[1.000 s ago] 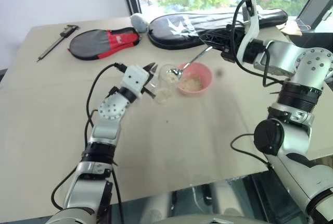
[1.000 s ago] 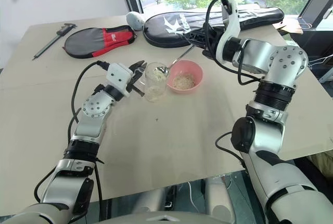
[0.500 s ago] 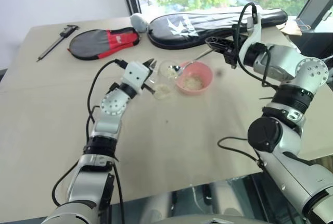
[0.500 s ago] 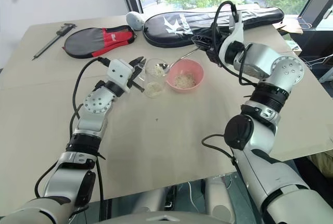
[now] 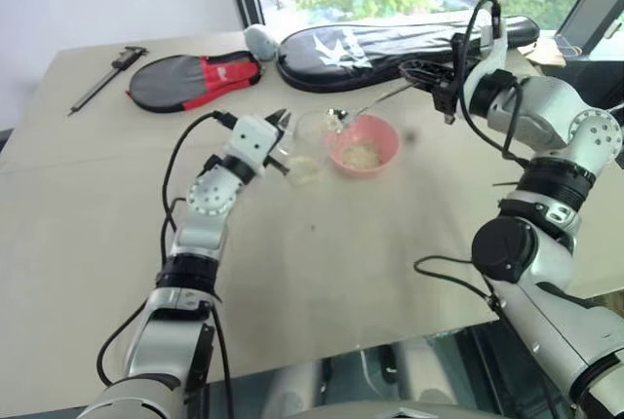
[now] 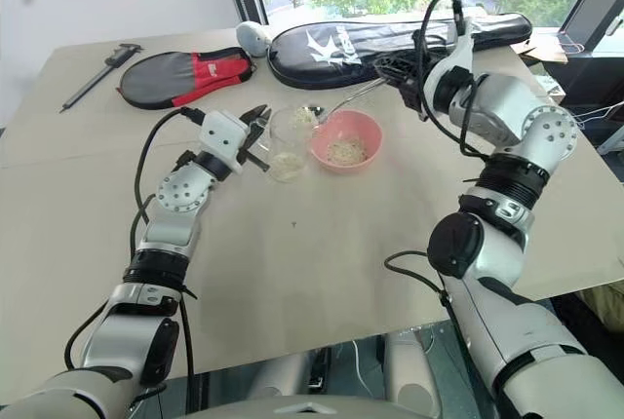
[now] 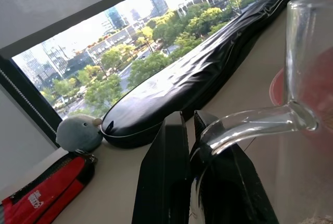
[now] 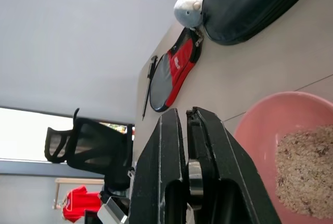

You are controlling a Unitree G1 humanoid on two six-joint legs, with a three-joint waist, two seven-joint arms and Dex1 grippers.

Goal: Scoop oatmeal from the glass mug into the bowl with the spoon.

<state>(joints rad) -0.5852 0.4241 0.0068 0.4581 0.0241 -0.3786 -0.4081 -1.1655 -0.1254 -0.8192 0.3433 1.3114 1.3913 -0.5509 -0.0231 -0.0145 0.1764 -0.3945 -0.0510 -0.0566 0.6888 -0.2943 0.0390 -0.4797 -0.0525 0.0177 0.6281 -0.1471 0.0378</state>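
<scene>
While our left gripper (image 7: 190, 146) stays clamped on the glass mug's (image 6: 288, 141) handle mid-frame, our right gripper (image 8: 187, 146) pinches the spoon (image 5: 366, 107) above the pink bowl (image 6: 344, 140) holding oatmeal (image 6: 340, 152); racket bags (image 6: 390, 44) lie along the top.

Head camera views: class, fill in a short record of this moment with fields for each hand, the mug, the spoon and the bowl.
left hand: shut on the glass mug's handle
right hand: shut on the spoon's handle
glass mug: on the table beside the bowl, some oatmeal at its bottom
spoon: its scoop end over the gap between mug and bowl
bowl: pink, oatmeal heap inside
</scene>
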